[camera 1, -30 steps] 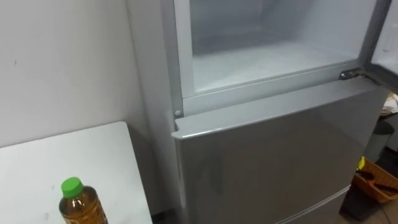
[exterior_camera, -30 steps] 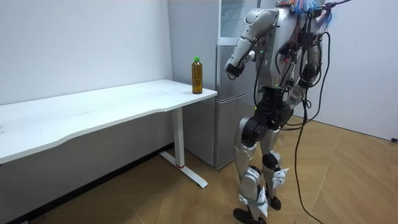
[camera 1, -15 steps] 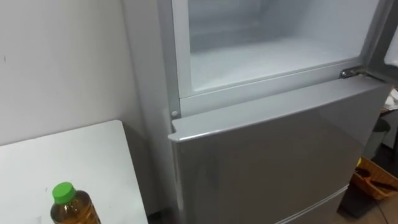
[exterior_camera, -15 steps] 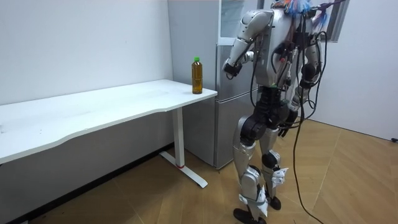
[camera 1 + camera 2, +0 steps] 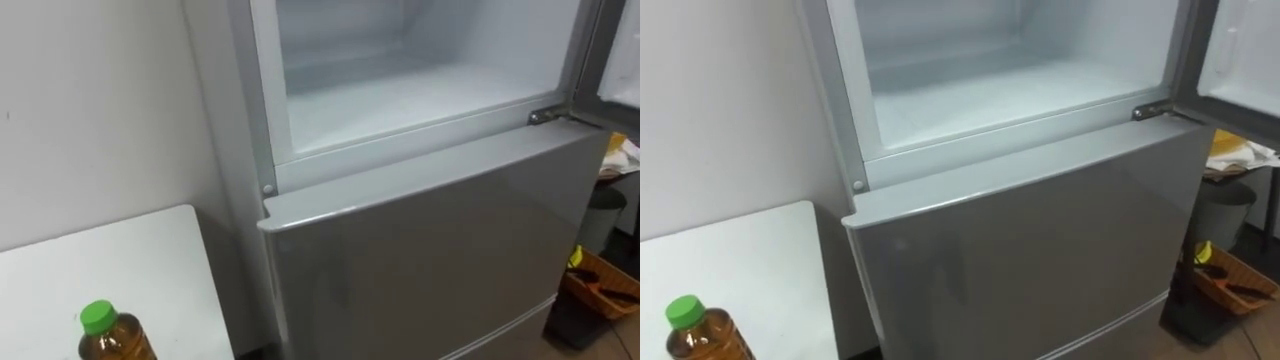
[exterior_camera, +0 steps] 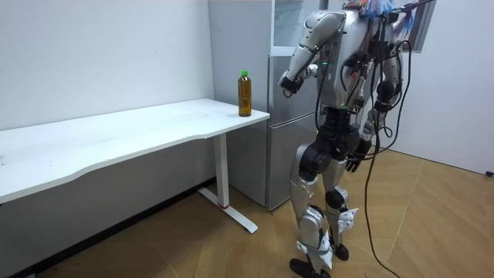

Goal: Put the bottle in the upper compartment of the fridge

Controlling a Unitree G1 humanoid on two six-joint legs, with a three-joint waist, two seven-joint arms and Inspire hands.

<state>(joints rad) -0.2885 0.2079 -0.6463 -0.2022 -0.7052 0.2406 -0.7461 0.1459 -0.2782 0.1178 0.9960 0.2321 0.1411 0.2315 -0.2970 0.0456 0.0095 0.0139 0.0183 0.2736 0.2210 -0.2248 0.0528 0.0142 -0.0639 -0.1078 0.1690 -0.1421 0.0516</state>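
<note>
– Green-capped clear plastic bottle of amber liquid (image 5: 108, 338): where is it?

– Upright on the white worktop (image 5: 150, 255), close to the end that meets the tall silver fridge (image 5: 420, 250). In the eye views it sits at the lower left, with the fridge just to its right. Neither hand has it.

– And the hands?

– In the room view the left hand (image 6: 287, 83) is raised at chest height in front of the fridge, well apart from the bottle. The right hand (image 6: 353, 161) hangs low by the hip. I cannot tell whether the fingers of either are straight or curled, since both are too small there.

– Is the fridge ready?

– The upper compartment (image 5: 400, 85) stands open and its pale floor is bare. Its door (image 5: 1240, 50) is swung out to the right. The lower door is shut.

– So what is the step?

– Fetching the bottle, I'd judge; apart from the open door, nothing of the task is done. The robot faces the fridge with the bottle off to its left. It should turn towards the worktop and bring the left hand in from the side. The fingers should wrap round the body of the bottle, not the cap, because a tall narrow bottle will likely tip if nudged. Then it should lift straight up, keep the bottle upright and clear the compartment's front sill. The bottle should be set down far enough back for the door to close.
</note>
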